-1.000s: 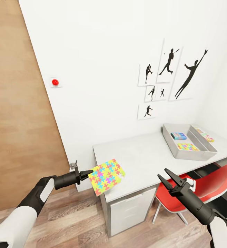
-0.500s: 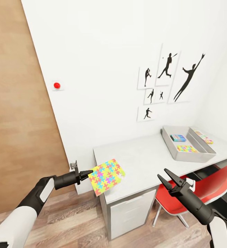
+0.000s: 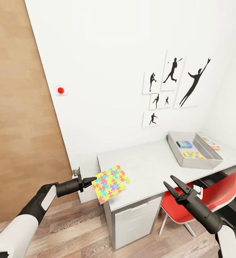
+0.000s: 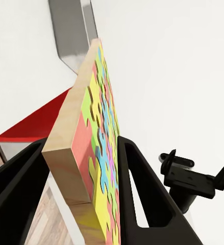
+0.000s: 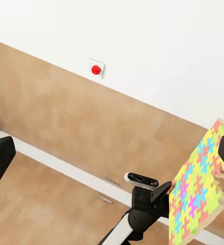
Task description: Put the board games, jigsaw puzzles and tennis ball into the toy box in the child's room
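- The grey, lidless, sloping-sided toy box [image 3: 210,163] stands at the far end of the long white-topped table [image 3: 150,168], by the wall corner. From the black two-fingered left gripper [image 3: 89,180] it lies well apart, across the whole bare table top and off toward the robot's right.
- The left gripper is pinched on one edge of a thin square jigsaw puzzle [image 3: 111,183] of yellow, green, blue, pink and orange pieces, its two fingers [image 4: 142,204] pressed on either face. The mat hangs tilted just beside the table's near corner, partly over its edge.
- The toy box's long axis runs away from the robot along the table. Inside it lie a blue flat board game [image 3: 184,144] and a second multicoloured mat [image 3: 193,155].
- The black right gripper [image 3: 175,186] is spread and empty, in front of the table beside a red chair [image 3: 218,193], nearer the toy box than the left one.
- My judgement: the carry must cross rightward toward the toy box.
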You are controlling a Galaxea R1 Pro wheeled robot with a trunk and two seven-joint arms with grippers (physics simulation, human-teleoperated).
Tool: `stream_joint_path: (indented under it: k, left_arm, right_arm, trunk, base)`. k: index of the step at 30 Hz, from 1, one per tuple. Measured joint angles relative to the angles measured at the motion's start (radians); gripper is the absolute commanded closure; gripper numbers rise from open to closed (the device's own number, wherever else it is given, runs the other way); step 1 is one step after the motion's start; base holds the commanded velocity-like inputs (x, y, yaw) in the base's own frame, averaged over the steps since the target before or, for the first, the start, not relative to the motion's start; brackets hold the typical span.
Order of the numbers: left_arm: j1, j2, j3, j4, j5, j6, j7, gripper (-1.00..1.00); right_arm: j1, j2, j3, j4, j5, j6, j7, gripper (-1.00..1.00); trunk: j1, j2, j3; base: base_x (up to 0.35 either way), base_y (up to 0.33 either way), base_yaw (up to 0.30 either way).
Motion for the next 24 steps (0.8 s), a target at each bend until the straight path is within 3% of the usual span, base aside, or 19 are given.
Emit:
stream_joint_path:
  k: [10, 24]
  left_arm:
    - [-0.001, 0.000, 0.000, 0.000, 0.000, 0.000, 0.001, 1.00]
    - [0.000, 0.000, -0.001, 0.000, 0.000, 0.000, -0.003, 1.00]
  right_arm:
    - [0.000, 0.000, 0.000, 0.000, -0.001, 0.000, 0.001, -1.00]
    - [0.001, 0.006, -0.002, 0.000, -0.007, 0.000, 0.000, -1.00]
  trunk:
    - [0.000, 0.000, 0.000]
    - [0.000, 0.000, 0.008]
  base:
    - [0.000, 0.000, -0.029]
    - [0.000, 0.000, -0.243]
